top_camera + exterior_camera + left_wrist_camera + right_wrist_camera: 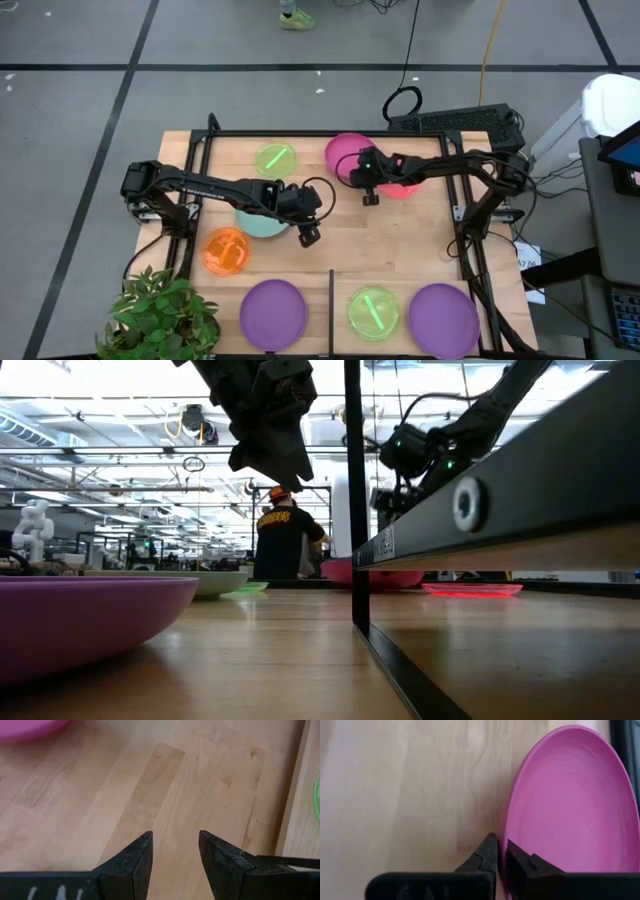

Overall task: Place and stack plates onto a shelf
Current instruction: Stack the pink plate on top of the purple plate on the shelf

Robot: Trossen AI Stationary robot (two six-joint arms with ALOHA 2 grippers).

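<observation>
Right claw (501, 851) closed on rim of magenta plate (570, 805), held near desk's far edge, beside red-pink plate (403, 189).

Left claw (175, 851) spread, nothing held, above bare wood at desk (400, 240) centre, next to teal plate (258, 222).

Two purple plates (273, 313) (443, 318) and one green plate (373, 311) seen along near edge, at black divider bar (331, 310). Second green plate (276, 159) at far edge; orange plate (227, 249) near left edge.

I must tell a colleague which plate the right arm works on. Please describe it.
At the table's far edge, right of centre, lies the magenta plate. The right tool is at its rim. It is opaque and larger than the translucent red-pink plate beside it.
</observation>
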